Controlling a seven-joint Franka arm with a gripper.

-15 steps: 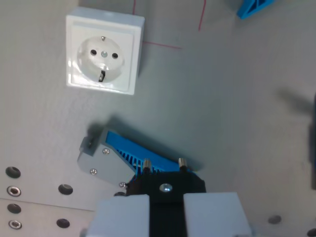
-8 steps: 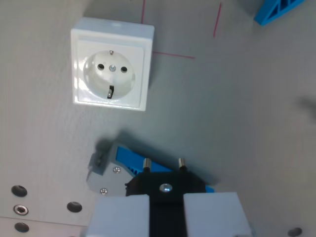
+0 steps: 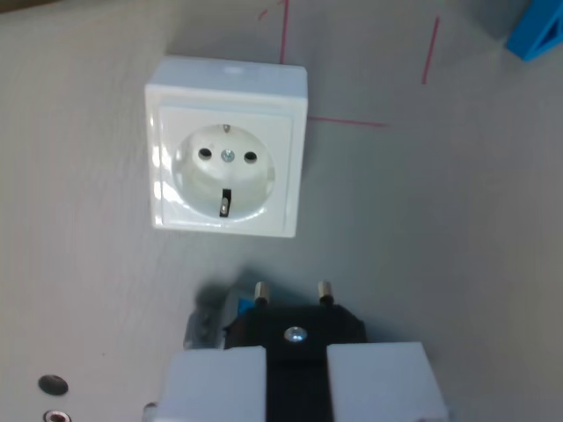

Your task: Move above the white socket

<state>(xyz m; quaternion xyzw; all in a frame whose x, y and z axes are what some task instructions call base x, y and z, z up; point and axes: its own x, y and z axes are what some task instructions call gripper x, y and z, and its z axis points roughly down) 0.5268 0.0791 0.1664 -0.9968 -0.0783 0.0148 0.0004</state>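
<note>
The white socket (image 3: 226, 149) lies flat on the grey table, upper left of centre in the wrist view, its round recess with two holes facing the camera. My gripper (image 3: 296, 369) is at the bottom edge, its two pale fingers (image 3: 215, 384) shut on a black plug (image 3: 295, 327) whose two metal pins point up toward the socket. The pins end a short way below the socket's lower edge, slightly to the wrist view's right of its centre.
A grey-and-blue part (image 3: 209, 322) peeks out on the table under the plug's left side. A blue object (image 3: 537, 33) sits at the top right corner. Thin red lines (image 3: 347, 121) mark the table. Bolt holes (image 3: 53, 384) show at the bottom left.
The whole view has shifted: the socket now appears larger, lower and further to the wrist view's right, nearer the plug pins. The grey-and-blue part has slid almost wholly behind the plug.
</note>
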